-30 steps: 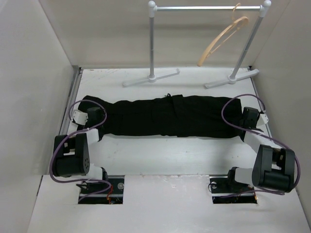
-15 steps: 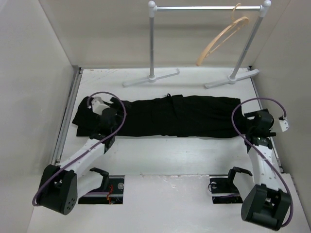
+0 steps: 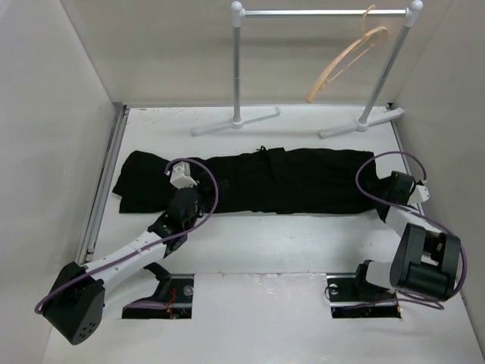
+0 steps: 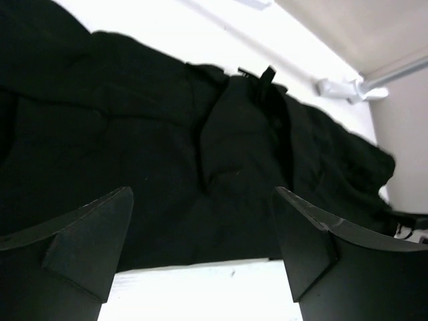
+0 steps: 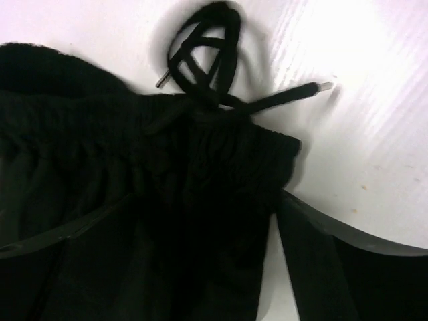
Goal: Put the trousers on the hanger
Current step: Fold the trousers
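Trousers (image 3: 258, 180) lie flat across the middle of the table (image 3: 265, 239), a long band of matte black cloth running left to right. The legs end flat at the left and the gathered waistband sits at the right. The fabric is soft and creased, with a raised fold crossing it near the middle. From the waistband the drawstring (image 5: 207, 40) spills onto the white surface as a thin cord, looped over itself, with two small stiff tips.

The left gripper (image 4: 202, 200) hovers over the near edge of the cloth, left of centre. Its two dark wedge-shaped fingers are spread wide and nothing is between them but the view down onto the fabric. The right gripper (image 5: 207, 200) is at the waistband end, also spread wide, with the bunched elastic edge between its fingers. I see no pinch on the cloth, and I cannot tell whether the fingers touch it.

The hanger (image 3: 336, 64) is a slim bowed strip of pale wood. It hangs tilted by its thin hook from the white metal rail (image 3: 318, 12) at the far side, close to the right post and well apart from the trousers.

A band of white table shows between the far hem and the rail's two flat feet (image 3: 235, 121), and a similar one between the near hem and the arm bases. The leg end is near the left wall (image 3: 53, 136), and the waistband end is near the table's right edge.
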Action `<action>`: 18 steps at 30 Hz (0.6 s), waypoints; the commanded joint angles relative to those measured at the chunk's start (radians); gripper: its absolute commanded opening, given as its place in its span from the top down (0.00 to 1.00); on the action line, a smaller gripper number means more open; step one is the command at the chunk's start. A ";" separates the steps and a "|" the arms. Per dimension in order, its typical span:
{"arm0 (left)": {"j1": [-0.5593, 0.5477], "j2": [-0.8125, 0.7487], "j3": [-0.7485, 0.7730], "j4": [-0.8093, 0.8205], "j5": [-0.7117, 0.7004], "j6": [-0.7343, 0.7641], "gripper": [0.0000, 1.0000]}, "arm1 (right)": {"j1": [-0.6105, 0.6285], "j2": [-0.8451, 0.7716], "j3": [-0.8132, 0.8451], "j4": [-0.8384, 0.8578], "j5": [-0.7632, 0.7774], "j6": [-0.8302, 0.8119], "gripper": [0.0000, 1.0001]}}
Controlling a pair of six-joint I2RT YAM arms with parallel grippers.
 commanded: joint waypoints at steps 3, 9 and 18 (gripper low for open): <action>-0.013 -0.022 0.001 0.042 0.005 0.032 0.23 | -0.007 0.090 0.047 0.104 -0.025 0.029 0.23; -0.009 -0.086 0.050 -0.035 0.007 0.033 0.38 | -0.005 0.133 0.073 0.142 -0.022 0.071 0.81; -0.004 -0.187 0.091 -0.201 -0.015 0.030 0.41 | 0.003 -0.353 0.054 -0.021 0.208 0.000 0.98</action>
